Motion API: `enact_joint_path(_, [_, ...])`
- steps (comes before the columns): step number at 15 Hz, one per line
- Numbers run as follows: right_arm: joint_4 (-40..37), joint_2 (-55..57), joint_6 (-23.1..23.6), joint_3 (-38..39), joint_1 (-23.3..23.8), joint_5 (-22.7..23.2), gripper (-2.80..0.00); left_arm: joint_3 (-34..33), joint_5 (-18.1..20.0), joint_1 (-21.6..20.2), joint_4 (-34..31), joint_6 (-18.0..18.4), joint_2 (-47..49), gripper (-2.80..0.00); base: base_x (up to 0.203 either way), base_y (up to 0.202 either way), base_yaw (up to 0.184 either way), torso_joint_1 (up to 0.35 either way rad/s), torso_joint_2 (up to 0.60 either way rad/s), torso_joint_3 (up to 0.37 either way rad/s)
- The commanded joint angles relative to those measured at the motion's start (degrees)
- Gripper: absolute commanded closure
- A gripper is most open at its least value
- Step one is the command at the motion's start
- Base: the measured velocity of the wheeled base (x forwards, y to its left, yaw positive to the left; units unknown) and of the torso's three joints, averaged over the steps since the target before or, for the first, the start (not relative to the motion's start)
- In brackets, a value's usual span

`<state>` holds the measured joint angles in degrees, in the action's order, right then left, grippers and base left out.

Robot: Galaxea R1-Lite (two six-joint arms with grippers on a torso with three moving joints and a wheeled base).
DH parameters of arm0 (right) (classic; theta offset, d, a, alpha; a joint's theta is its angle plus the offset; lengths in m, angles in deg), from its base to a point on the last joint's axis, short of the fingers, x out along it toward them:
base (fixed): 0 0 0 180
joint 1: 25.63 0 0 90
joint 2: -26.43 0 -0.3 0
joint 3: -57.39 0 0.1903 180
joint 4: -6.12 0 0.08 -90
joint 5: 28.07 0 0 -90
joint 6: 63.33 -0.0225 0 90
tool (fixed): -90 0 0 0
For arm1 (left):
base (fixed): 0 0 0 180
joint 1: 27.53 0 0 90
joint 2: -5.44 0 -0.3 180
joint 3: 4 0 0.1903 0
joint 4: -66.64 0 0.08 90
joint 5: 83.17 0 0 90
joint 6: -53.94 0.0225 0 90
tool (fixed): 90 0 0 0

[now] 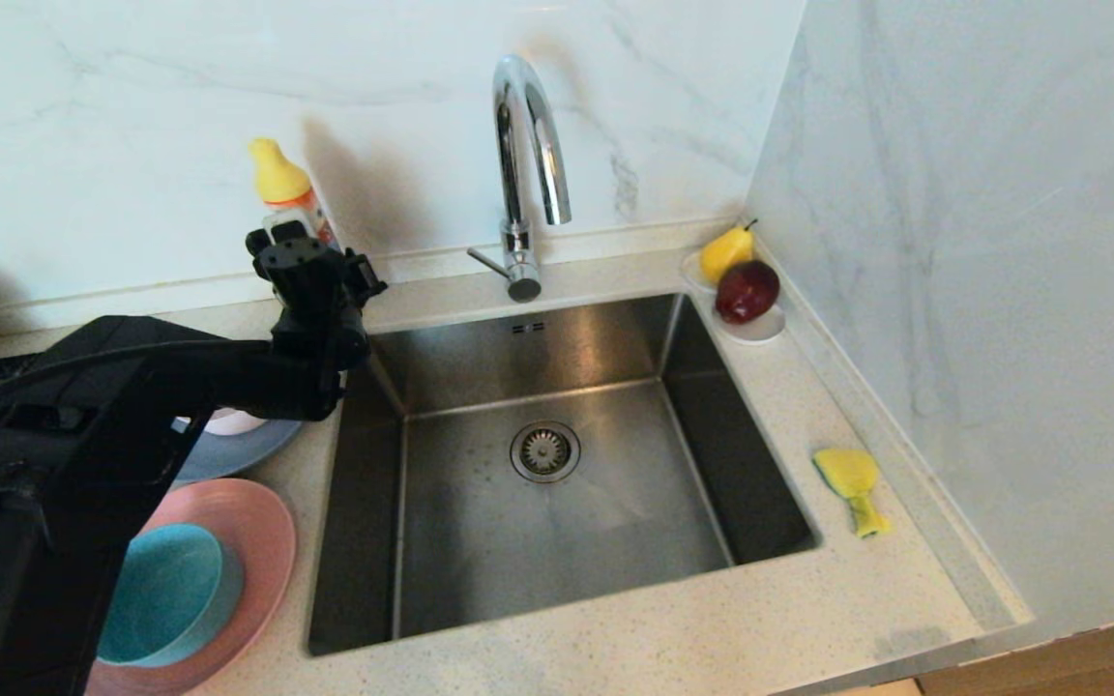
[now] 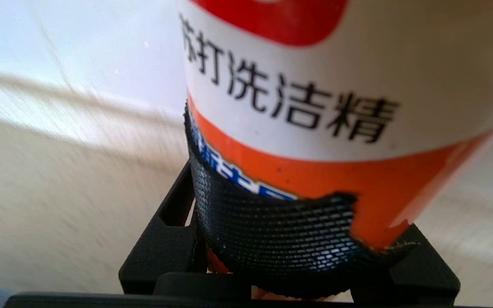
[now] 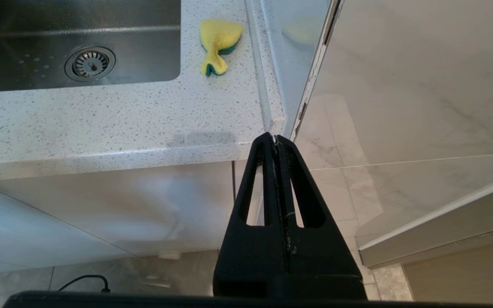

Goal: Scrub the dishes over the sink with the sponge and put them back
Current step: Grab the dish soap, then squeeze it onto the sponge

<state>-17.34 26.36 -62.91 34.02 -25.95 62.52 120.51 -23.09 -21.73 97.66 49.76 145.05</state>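
Observation:
A soap bottle (image 1: pixel 278 179) with a yellow cap and an orange and white label (image 2: pixel 315 107) stands at the back of the counter, left of the sink (image 1: pixel 615 348). My left gripper (image 1: pixel 310 259) (image 2: pixel 298 231) is shut on its lower body, one pad curved against the label. The dishes sit at the left: a pink plate (image 1: pixel 262 541) with a teal bowl (image 1: pixel 170 590) on it, and behind them a grey-blue plate (image 1: pixel 243 449) under a pale pink bowl (image 1: pixel 233 421), both mostly hidden by my arm. The sponge (image 1: pixel 852 483) (image 3: pixel 218 42) lies right of the sink. My right gripper (image 3: pixel 274 139) hangs shut above the counter's front edge.
A chrome gooseneck tap (image 1: pixel 523 145) rises behind the basin, and the drain (image 1: pixel 544 450) sits mid-floor. A white saucer (image 1: pixel 760 331) with a yellow pear (image 1: pixel 726 251) and a dark red apple (image 1: pixel 747 290) stands in the back right corner. Marble walls close off the back and right.

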Motion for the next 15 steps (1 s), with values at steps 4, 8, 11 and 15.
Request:
enact_joint_path(4, [0.0,-0.1,0.0,0.0,0.0,0.0,0.0,-5.5,-1.3,0.5,-0.2,0.0,-12.9,0.0,0.0,0.0,0.0,0.0,0.0,0.0])
enact_joint_path(8, [0.0,-0.1,0.0,0.0,0.0,0.0,0.0,-13.3,-0.8,0.8,-3.7,0.2,-24.8,0.0,0.0,0.0,0.0,0.0,0.0,0.0])
enact_joint_path(11, [0.0,0.0,0.0,0.0,0.0,0.0,0.0,-16.4,2.2,1.0,-13.4,0.2,-34.7,0.0,0.0,0.0,0.0,0.0,0.0,0.0])
enact_joint_path(15, [0.0,-0.1,0.0,0.0,0.0,0.0,0.0,-17.9,5.4,4.2,-24.5,1.8,-45.9,0.0,0.0,0.0,0.0,0.0,0.0,0.0])
